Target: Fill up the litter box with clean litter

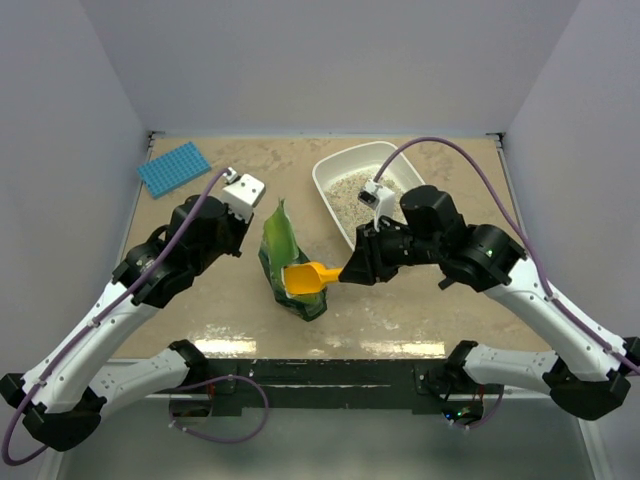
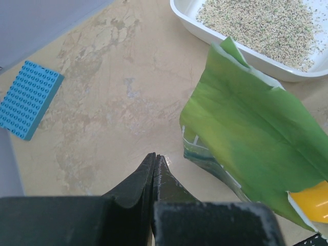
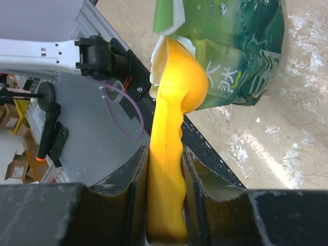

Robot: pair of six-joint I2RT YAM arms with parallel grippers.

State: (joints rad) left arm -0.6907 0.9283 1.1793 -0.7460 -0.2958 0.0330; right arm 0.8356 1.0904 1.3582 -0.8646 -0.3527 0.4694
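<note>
My right gripper [image 3: 165, 154] is clamped on the yellow scoop [image 1: 305, 278], bowl at the green bag's [image 1: 280, 245] mouth to load up. Litter box [image 1: 345, 162], some clean litter [image 1: 350, 190] inside, sits at 1 o'clock from the bag. Left gripper [image 2: 156, 164] is pinched shut, empty.

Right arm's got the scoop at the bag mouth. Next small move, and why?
Probably ease the scoop deeper into the green pouch: its bowl sits just at the opening and looks empty. The right gripper grips the handle; the left gripper is shut, holding nothing, so the pouch may slide.

green bag [image 1: 284, 262], yellow scoop [image 1: 308, 277], blue mat [image 1: 173, 168]
</note>
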